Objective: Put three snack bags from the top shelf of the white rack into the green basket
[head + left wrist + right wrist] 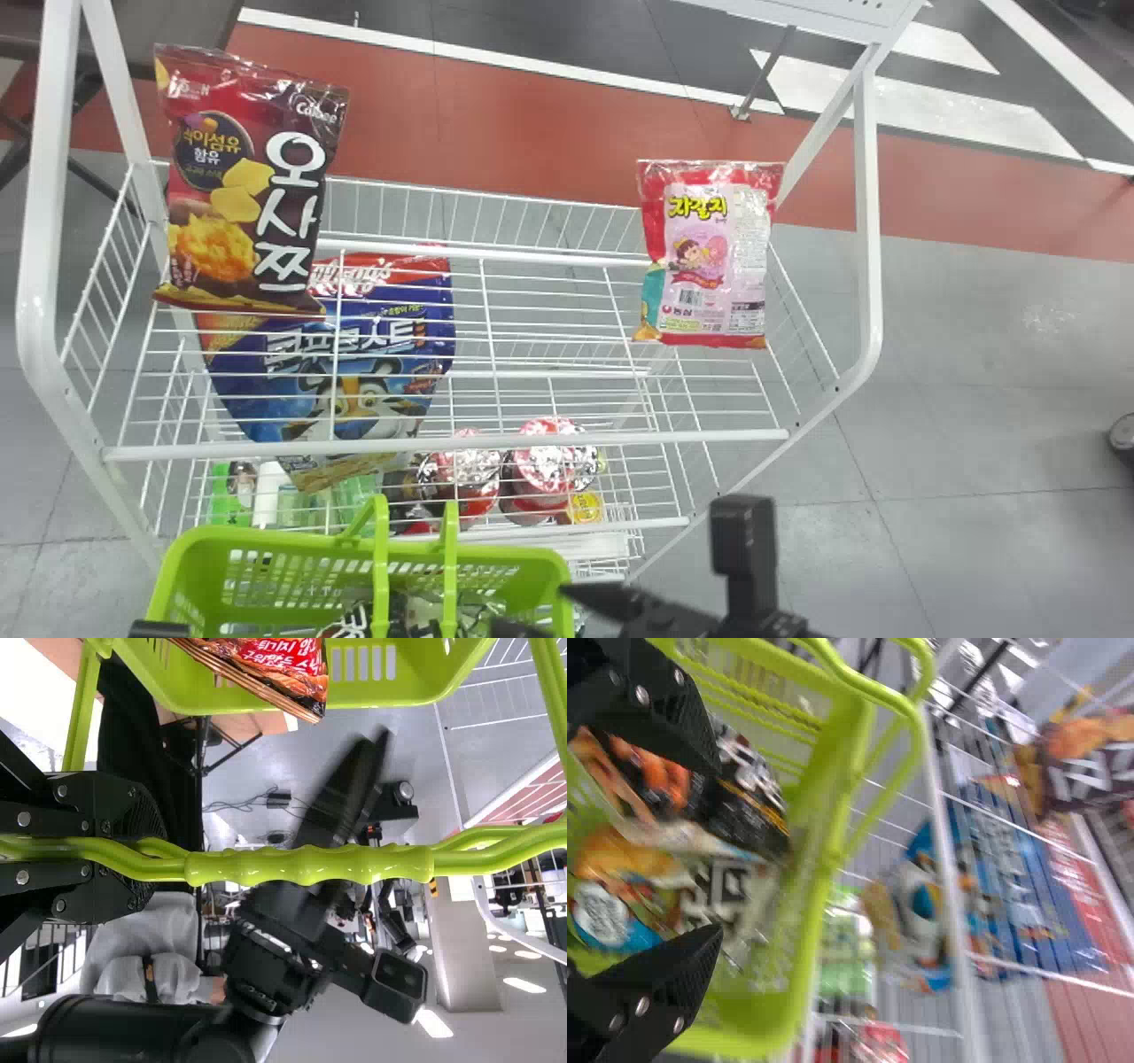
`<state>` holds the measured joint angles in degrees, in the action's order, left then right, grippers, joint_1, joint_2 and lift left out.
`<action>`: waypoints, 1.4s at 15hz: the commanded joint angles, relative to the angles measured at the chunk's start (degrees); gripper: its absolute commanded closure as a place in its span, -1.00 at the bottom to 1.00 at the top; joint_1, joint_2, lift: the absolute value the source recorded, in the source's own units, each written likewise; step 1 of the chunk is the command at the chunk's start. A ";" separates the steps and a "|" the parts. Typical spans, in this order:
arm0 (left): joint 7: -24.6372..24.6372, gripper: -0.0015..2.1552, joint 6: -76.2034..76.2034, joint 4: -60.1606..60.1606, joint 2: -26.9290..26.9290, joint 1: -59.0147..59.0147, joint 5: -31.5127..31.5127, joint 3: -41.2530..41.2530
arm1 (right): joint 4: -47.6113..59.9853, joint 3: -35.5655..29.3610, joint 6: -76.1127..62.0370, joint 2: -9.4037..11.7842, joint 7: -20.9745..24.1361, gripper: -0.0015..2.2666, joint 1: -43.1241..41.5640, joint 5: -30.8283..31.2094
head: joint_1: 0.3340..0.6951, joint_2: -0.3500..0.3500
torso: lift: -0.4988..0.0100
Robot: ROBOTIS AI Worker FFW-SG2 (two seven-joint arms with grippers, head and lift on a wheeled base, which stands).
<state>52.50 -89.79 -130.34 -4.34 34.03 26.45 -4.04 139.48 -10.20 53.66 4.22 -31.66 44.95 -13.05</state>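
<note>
Right hand spread wide at the green basket

Its fingers stand well apart with nothing between them; the left hand is closed round the basket handle; inside the basket lie packed snack bags; beyond it, on the white rack's top shelf, a dark red bag stands towards the left and a pink-and-red bag towards the right; below, seen through the wires, are a blue bag and red-lidded cups.

Head view: green basket, snack bags inside cut off @ btm; R gripper blurred; cereal bag pt. hidden.
</note>
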 commanded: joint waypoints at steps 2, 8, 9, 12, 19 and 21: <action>-0.03 1.00 -0.24 0.09 -0.06 0.07 0.00 -0.09 | -4.56 -4.30 -18.37 -1.23 3.18 -0.96 -5.05 -0.31 | 1.00 -1.00 | 0.96; -0.47 1.00 -0.24 0.35 0.03 0.07 -0.70 -0.88 | -20.03 -6.77 -26.28 -2.64 10.74 -0.92 -27.37 8.22 | 1.00 -1.00 | 0.96; -0.56 1.00 -0.24 0.35 -0.14 0.07 -0.79 -0.97 | -23.20 -6.77 -26.28 -2.64 11.71 -0.92 -31.24 10.77 | 1.00 -1.00 | 0.96; -0.56 1.00 -0.24 0.53 -0.67 -0.28 -0.79 -0.88 | -31.28 -8.08 -26.45 -2.64 14.61 -0.92 -39.85 14.99 | 1.00 -1.00 | 0.96; -0.56 1.00 -0.24 3.34 -1.38 -4.41 -0.17 -1.06 | -39.72 -12.30 -20.48 -1.67 12.24 0.66 -46.45 19.38 | 1.00 -1.00 | 0.96; -0.64 1.00 -0.24 3.51 -1.38 -5.03 -0.17 -1.14 | -38.05 -12.21 -23.29 -1.67 9.86 0.81 -44.34 18.94 | 1.00 -1.00 | 0.96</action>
<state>51.88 -89.79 -126.99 -5.73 29.47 26.30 -5.15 100.37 -22.43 32.10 2.55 -21.52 -0.78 6.15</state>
